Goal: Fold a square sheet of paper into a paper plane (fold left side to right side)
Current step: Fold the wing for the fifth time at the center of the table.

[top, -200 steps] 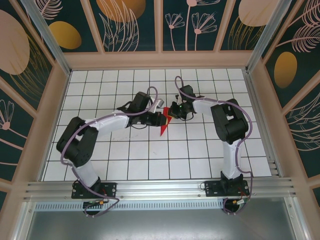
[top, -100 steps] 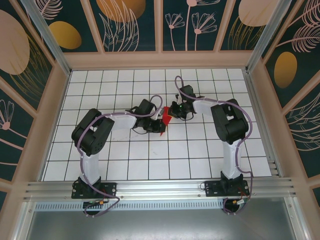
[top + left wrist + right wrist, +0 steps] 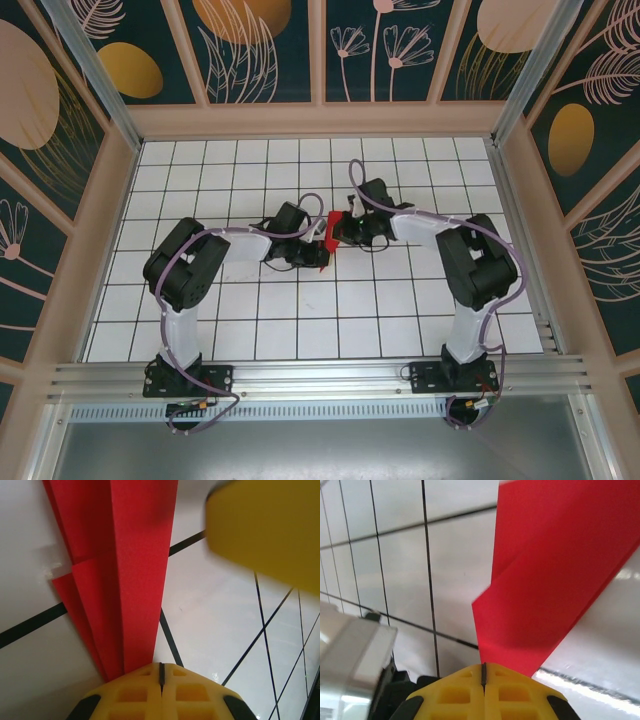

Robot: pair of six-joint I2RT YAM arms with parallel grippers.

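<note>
Showed a narrow, creased red paper [image 3: 334, 232] near the middle of a white gridded table [image 3: 400, 300], caught between two arms reaching in from either side. Gripped at one end by the left gripper [image 3: 321, 253], yellow pads [image 3: 135, 695] pressed together on the folded layers. Gripped at the other end by the right gripper [image 3: 344, 229], pads [image 3: 455, 695] likewise clamped on a red corner. Included a blurred yellow finger [image 3: 265, 525] at the upper right of the left wrist view.

A white, black-gridded tabletop [image 3: 250, 322] sits inside dark teal flower-painted wall panels [image 3: 420, 55] framed in beige wood.
</note>
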